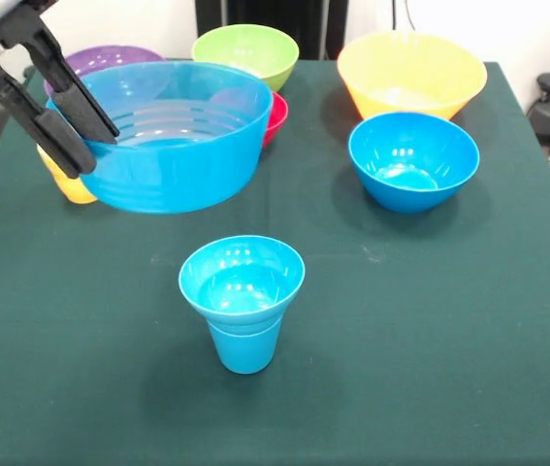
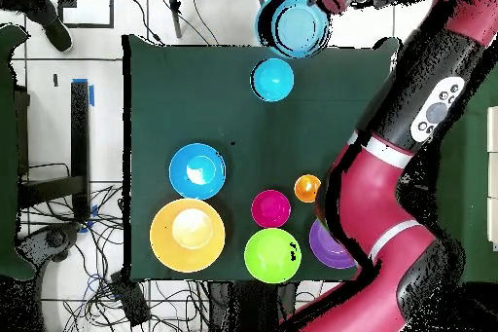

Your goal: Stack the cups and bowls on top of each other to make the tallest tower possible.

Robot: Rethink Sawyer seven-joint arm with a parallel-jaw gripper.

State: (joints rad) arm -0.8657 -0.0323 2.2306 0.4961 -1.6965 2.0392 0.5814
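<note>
**You have the large blue bowl by its rim, lifted off the cloth.**

The large blue bowl (image 1: 173, 136) is thin glossy plastic: light, stiff and slick, so a rim pinch like this one will likely let it swing or slip if you move fast. The gripper (image 1: 79, 126) is clamped on the bowl's wall, one finger inside and one outside, with the bowl hanging to one side of it. The tower (image 1: 242, 301), a small blue bowl seated in a blue cup, stands below and well apart from the gripper; it looks narrow-footed and easy to topple, so lower gently and centred. Another blue bowl (image 1: 413, 160), the yellow-orange bowl (image 1: 411, 75), and the green (image 1: 245, 53), red (image 2: 270, 208) and purple (image 1: 110, 60) ones sit further off. The table (image 1: 430, 340) wears dark green cloth, giving some grip. Cables (image 2: 97, 260) litter the tiled floor around it.
</note>
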